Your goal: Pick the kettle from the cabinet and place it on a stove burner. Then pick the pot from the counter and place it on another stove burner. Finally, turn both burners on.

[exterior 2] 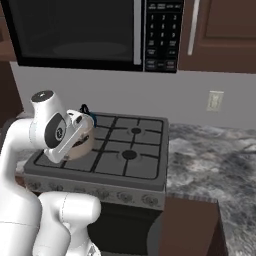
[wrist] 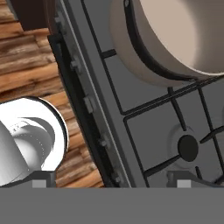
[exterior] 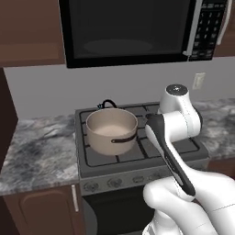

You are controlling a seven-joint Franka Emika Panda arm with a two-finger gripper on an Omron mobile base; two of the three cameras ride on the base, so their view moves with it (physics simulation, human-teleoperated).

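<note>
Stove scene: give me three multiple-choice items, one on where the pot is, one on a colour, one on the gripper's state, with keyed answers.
1. Where does the pot stand?
A. On the stove's front left grate
B. On the counter to the right
C. In the microwave

2. What colour is the pot's outside?
A. Bright red
B. Beige-tan
C. Green

3. How is the gripper?
A. Shut on the pot's handle
B. Shut on a knob
C. Open, holding nothing

Answers:
1 A: the left base view shows it on the stove top, front left, with the kettle behind it.
2 B: its wall is beige-tan in the left base view.
3 C: in the hand view the fingertips stand wide apart over the stove's front edge.
</note>
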